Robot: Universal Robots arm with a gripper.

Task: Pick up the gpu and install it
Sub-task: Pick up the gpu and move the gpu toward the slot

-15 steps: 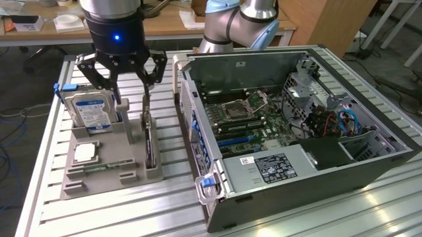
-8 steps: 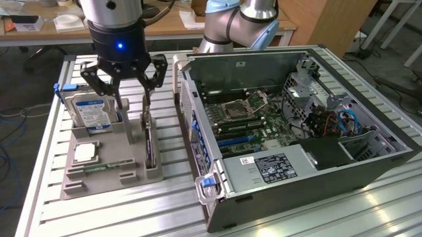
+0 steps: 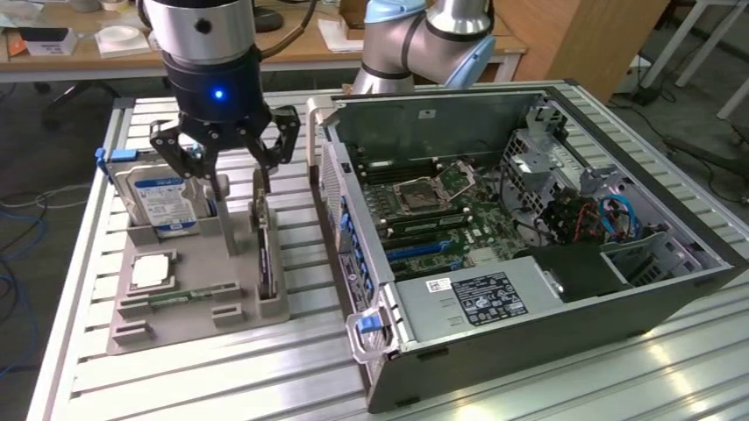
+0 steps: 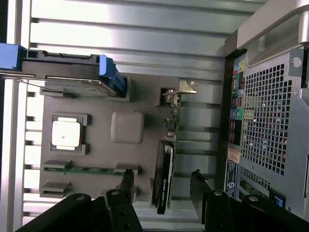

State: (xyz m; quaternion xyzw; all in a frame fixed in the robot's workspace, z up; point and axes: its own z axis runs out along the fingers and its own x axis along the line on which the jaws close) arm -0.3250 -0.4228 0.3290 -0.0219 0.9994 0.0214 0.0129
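Four parts sit in a grey tray (image 3: pixel 223 272) near the surface's (image 3: pixel 234 377) edge at the exterior view's left. They are a drive (image 3: pixel 164 200) upright in a blue-handled frame, a chip (image 3: pixel 150 272) flat in its recess, a memory stick (image 3: pixel 175 298) held in end slots, and the gpu (image 4: pixel 164 169).

We read the tray as a fixture. Each part has its own pocket, so each rests at a known spot and angle.

The gpu stands on edge in slots along the tray side nearest the case (image 3: pixel 562 351). Its metal bracket is at the end level with the drive, and its thin top edge faces up. We think it stands this way so that its two faces are open to a pinch from above.

The fingers (image 4: pixel 199 182) are spread wide and hold nothing. In the wrist view they straddle the dark end of the gpu, one on each side, apart from both faces. In the exterior view they hang just over its top edge, beside the drive. We judge that the wide spread lets them pass either side of the card without knocking it.

The case lies on its side just beside the tray, open upward with its board exposed. The gpu is not yet lifted, and nothing of the install is done.
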